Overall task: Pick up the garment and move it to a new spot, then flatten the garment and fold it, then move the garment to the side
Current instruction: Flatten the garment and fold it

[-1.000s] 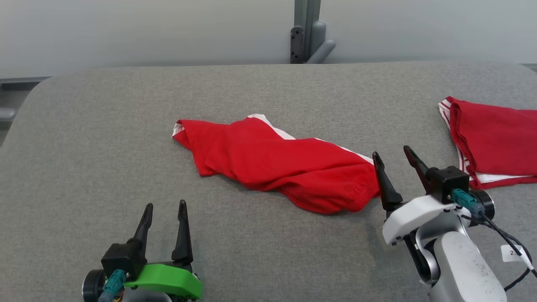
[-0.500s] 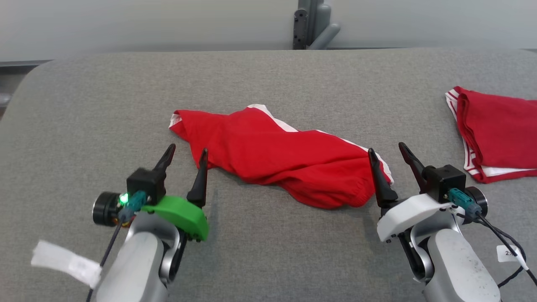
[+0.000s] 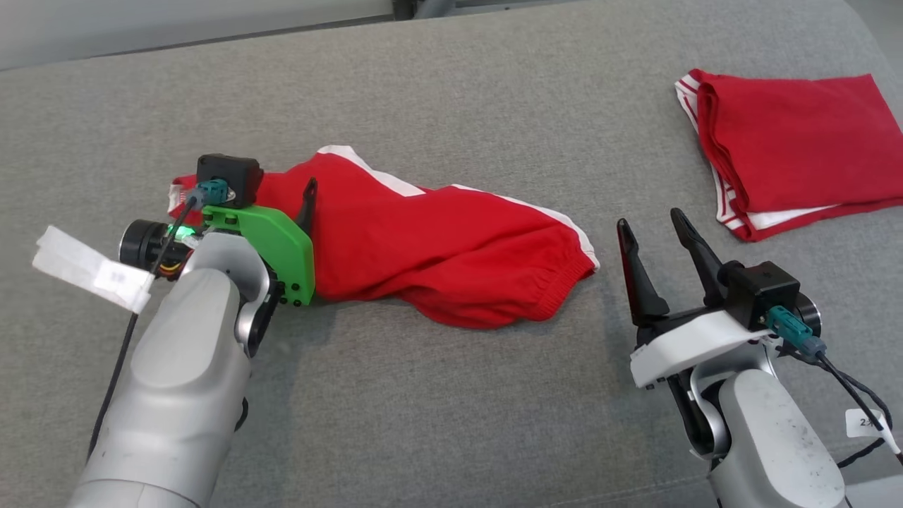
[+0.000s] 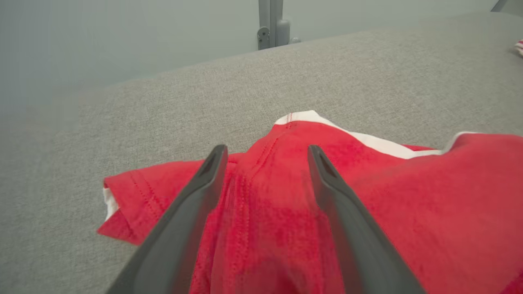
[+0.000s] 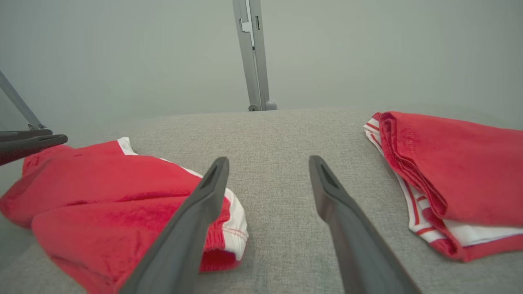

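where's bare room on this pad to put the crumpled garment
Wide bare pad behind the crumpled garment, and in front of it. Narrower gap between it and the folded garment, where the right hand stands. Crowded at the crumpled one's left end, under the left hand.

Red garment (image 3: 437, 247) with white trim, crumpled into a long, rumpled heap, unfolded. Its left end lies beneath the spread fingers of the left gripper (image 4: 266, 152); its hemmed right end lies just left of the right gripper (image 3: 650, 219), not touching it.
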You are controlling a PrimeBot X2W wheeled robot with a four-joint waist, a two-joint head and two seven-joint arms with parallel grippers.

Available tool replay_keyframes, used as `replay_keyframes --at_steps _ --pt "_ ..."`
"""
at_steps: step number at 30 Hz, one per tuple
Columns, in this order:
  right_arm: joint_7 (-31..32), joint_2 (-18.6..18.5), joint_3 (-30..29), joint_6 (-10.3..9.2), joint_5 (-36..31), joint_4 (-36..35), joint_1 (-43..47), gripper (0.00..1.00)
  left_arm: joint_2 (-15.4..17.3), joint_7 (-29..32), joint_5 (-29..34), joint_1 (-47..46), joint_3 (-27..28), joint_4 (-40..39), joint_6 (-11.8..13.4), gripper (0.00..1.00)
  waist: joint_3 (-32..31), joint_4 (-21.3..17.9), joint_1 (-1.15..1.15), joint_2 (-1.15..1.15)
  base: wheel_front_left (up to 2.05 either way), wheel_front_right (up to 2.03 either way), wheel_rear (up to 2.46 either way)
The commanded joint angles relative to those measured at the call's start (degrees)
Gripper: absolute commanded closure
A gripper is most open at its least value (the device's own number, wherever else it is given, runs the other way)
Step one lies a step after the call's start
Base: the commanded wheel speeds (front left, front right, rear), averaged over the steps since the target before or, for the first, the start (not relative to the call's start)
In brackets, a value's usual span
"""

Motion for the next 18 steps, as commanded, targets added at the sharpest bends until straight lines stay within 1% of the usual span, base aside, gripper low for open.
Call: replay_keyframes --at_steps 1,4,8,13,14,15,17,18 --pt "-0.49 0.0 0.04 -0.09 0.31 -0.38 0.27 0.0 0.48 1.13 -0.44 -2.11 -0.28 2.06 -0.5 0.0 3.91 -4.02 0.0 0.13 0.0 0.0 0.0" --pt "-0.8 -0.01 -0.27 -0.09 0.62 -0.53 0.49 0.0 0.93 1.91 -0.53 -4.36 -0.6 5.05 -0.78 0.0 4.54 -4.86 0.0 0.13 0.0 0.0 0.0" --pt "-1.27 0.0 -0.3 -0.09 0.9 -0.81 0.62 0.0 1.6 1.32 -0.64 -6.88 -0.63 7.89 -0.91 0.0 5.18 -5.58 0.0 0.13 0.0 0.0 0.0" --pt "-1.59 -0.01 0.11 -0.09 1.54 -0.71 0.21 0.0 1.67 4.71 -0.71 -9.45 -1.24 12.18 -0.99 0.0 5.83 -6.37 0.0 0.13 0.0 0.0 0.0" --pt "-1.69 0.0 0.1 -0.09 1.61 -0.77 0.19 0.0 1.76 4.81 -0.58 -9.94 -1.37 12.62 -1.01 0.06 5.93 -6.45 0.0 0.13 0.0 0.0 0.0" --pt "-1.73 0.0 0.02 -0.09 1.64 -0.84 0.24 0.0 1.67 4.7 -0.72 -10.13 -1.37 13.1 -0.97 0.45 5.99 -6.48 0.0 0.13 0.0 0.0 0.0" --pt "-1.87 -0.01 -0.39 -0.09 1.7 -0.89 0.46 0.0 1.05 4.13 -1.06 -10.23 -1.62 13.64 -1.09 0.93 5.97 -6.37 0.0 0.13 0.0 0.0 0.0" --pt "-1.91 -0.01 -0.64 -0.09 1.6 -0.83 0.63 0.0 0.89 3.78 -1.2 -10.29 -1.76 13.8 -1.23 1.0 5.85 -6.22 0.0 0.13 0.0 0.0 0.0"
